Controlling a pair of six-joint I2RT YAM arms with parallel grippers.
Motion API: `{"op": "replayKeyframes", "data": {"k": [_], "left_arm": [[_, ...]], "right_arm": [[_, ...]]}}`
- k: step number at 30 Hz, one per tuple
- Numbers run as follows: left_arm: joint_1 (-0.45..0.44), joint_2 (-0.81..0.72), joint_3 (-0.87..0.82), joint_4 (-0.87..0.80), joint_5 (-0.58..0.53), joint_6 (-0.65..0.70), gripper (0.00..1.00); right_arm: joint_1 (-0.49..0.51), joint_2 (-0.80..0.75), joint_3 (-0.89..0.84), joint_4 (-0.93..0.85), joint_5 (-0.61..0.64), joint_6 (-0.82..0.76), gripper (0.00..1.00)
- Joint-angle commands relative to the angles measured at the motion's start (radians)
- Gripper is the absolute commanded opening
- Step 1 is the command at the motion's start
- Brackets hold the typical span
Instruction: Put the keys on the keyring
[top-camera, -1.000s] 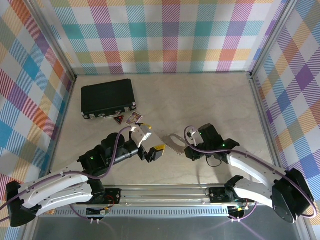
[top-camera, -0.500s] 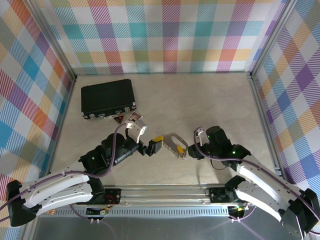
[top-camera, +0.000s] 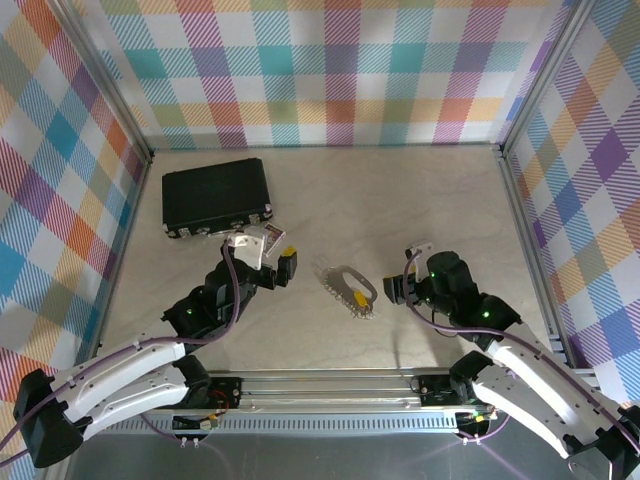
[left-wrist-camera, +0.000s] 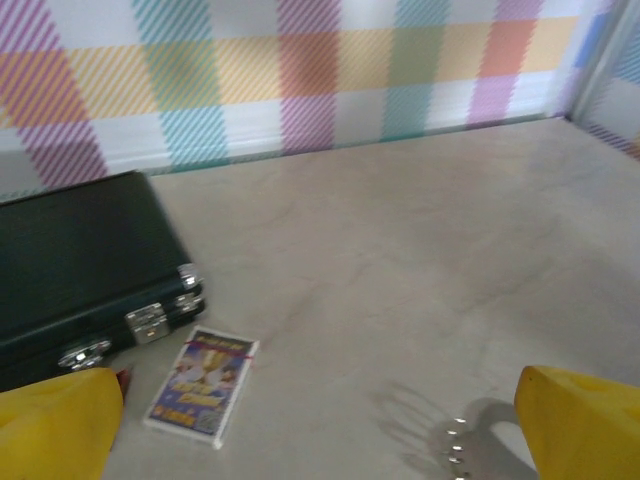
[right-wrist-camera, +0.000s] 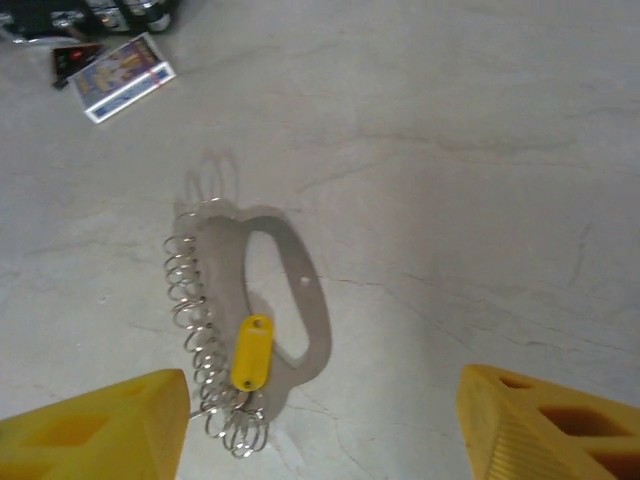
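The keys (right-wrist-camera: 252, 352), a single yellow-headed one, rest on the keyring (right-wrist-camera: 312, 300) in the middle of the tabletop (right-wrist-camera: 450, 150). The left fingers (left-wrist-camera: 60, 420) and right fingers (right-wrist-camera: 100, 425) stand open and empty. If not truly threaded, the key could slide off at a nudge.

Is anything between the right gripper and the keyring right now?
Nothing visible. Bare table lies between the open right gripper and the keyring, which lies flat with the key resting on it. The card box and case sit off to the side.
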Motion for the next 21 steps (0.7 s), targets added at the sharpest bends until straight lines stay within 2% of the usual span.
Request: {"op": "replayKeyframes", "data": {"k": [1, 4, 5, 8, 13, 16, 21], "left_arm": [[0.045, 0.005, -0.031, 0.066, -0.037, -0.003, 1.00], [0.093, 0.007, -0.059, 0.090, -0.043, 0.002, 1.00], [0.110, 0.008, -0.072, 0.100, -0.051, 0.005, 1.00], [0.152, 0.011, -0.100, 0.125, -0.085, 0.014, 1.00], [0.174, 0.025, -0.141, 0.171, -0.209, 0.057, 1.00], [0.188, 0.033, -0.177, 0.205, -0.265, 0.066, 1.00], [0.219, 0.055, -0.260, 0.357, -0.309, 0.103, 1.00]], "right_arm": [[-0.017, 0.005, 0.035, 0.009, 0.067, -0.028, 0.77], [-0.033, 0.005, 0.013, 0.036, 0.102, -0.016, 0.87], [-0.037, 0.005, 0.002, 0.049, 0.123, -0.016, 1.00], [-0.044, 0.002, -0.027, 0.103, 0.197, -0.015, 0.99], [-0.077, 0.001, -0.069, 0.220, 0.308, -0.016, 0.99], [-0.115, 0.008, -0.081, 0.274, 0.338, -0.016, 0.99], [-0.151, 0.032, -0.140, 0.404, 0.372, -0.014, 0.99]]}}
